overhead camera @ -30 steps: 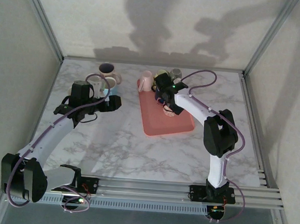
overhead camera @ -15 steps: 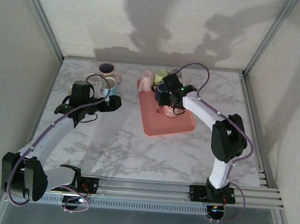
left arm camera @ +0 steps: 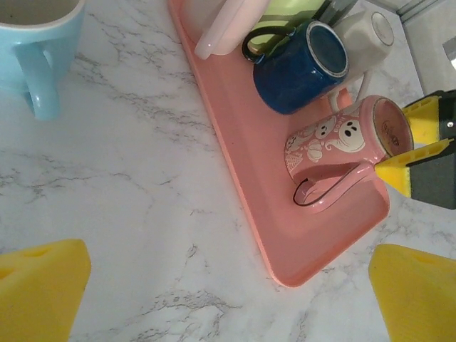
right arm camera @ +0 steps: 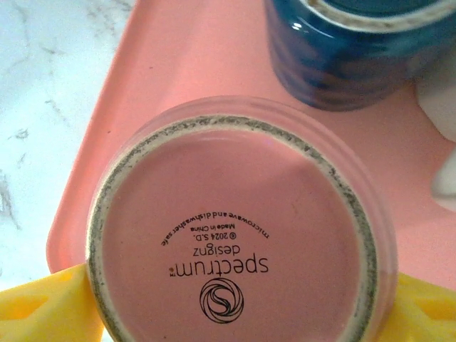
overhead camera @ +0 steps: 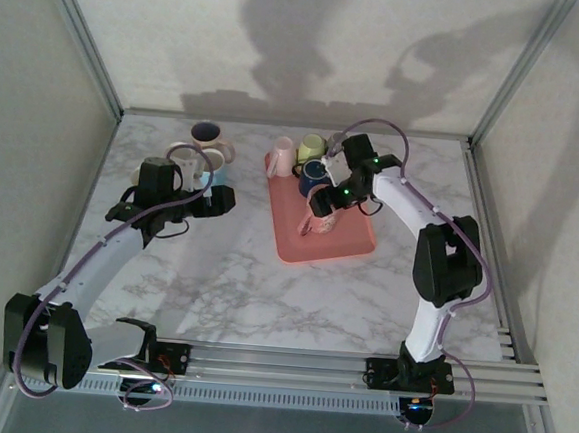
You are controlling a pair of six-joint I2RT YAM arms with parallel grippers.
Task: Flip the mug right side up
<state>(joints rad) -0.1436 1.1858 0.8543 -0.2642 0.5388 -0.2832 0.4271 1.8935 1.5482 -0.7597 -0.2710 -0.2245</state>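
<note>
The right gripper [overhead camera: 328, 204] opens around the pink ghost-print mug [left arm camera: 335, 146] near its base, yellow pads [right arm camera: 43, 310] on either side of the foot. The mug is upside down over the near part of the pink tray [left arm camera: 235, 128], its base turned toward the gripper and its handle pointing at the tray's near end; whether it rests on the tray cannot be told. A dark blue mug [left arm camera: 299, 68] lies just beyond it on the same tray. Across the marble table [left arm camera: 107, 178], the left gripper [overhead camera: 219, 199] hovers with its jaws spread wide and empty, near a light blue mug [left arm camera: 32, 43].
</note>
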